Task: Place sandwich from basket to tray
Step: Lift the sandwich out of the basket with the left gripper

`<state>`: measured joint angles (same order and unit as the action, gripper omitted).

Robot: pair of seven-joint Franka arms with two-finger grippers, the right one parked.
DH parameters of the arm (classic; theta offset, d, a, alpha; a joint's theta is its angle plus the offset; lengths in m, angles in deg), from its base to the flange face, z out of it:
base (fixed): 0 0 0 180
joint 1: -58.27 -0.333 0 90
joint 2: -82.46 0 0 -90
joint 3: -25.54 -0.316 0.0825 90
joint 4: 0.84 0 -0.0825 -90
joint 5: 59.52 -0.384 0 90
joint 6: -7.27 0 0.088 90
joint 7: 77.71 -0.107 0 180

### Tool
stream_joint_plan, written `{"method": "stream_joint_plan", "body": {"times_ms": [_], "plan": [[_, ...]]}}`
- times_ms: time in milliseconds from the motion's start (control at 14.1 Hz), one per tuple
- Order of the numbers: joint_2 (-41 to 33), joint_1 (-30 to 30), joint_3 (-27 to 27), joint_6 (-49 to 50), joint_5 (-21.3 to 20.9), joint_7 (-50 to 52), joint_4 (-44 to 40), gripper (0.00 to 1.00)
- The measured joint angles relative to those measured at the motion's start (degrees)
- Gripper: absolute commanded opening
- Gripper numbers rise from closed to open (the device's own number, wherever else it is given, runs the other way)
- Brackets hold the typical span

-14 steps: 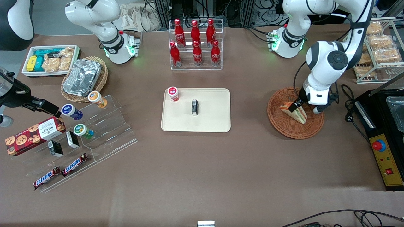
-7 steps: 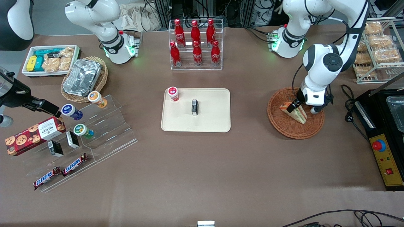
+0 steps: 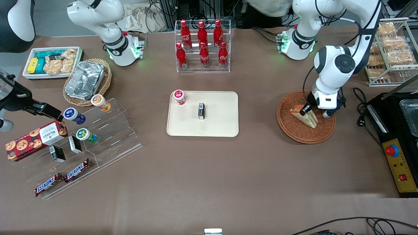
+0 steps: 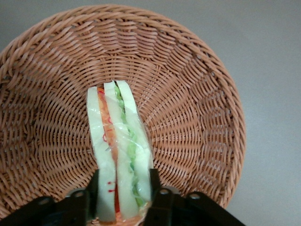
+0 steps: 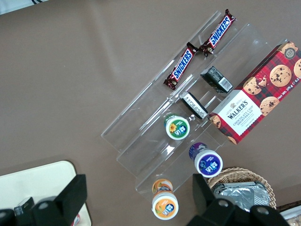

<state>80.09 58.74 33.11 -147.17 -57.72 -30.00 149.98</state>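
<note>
Tool (image 4: 123,188): low inside the basket (image 3: 295,130), fingers (image 4: 94,186) pressed against both flat faces of the sandwich (image 4: 120,155), closed on it at one end.
Sandwich: on edge in the basket, pale bread outside, orange-red and green layers between, clear wrap over it; in the front view (image 3: 305,117) beside the tool (image 3: 306,109), near the basket's middle.
Basket: reddish-brown wicker, round and shallow (image 4: 197,94), on the brown worktop (image 3: 209,182), well apart from the tray (image 3: 222,129), toward the working arm's end.
Tray: cream, rectangular, flat on the worktop at its middle, nearer the front camera than the rack of red bottles (image 3: 202,45).
On tray: red-capped small jar (image 3: 179,97) at a corner, small dark box (image 3: 201,111) near the centre, the two apart.
</note>
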Motion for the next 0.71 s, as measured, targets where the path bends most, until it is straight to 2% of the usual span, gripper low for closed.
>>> {"method": "stream_joint_plan", "body": {"times_ms": [142,283,566,708], "plan": [[-1.58,0.00,-0.12,4.69,-0.02,0.07,-1.35,0.00],[-4.44,-0.01,-0.18,15.41,-0.11,0.07,-6.06,0.00],[-8.25,-0.01,-0.17,42.49,-0.54,-3.70,-23.86,0.00],[-8.40,-0.03,-0.23,50.63,-0.55,-7.53,-31.58,0.00]]}}
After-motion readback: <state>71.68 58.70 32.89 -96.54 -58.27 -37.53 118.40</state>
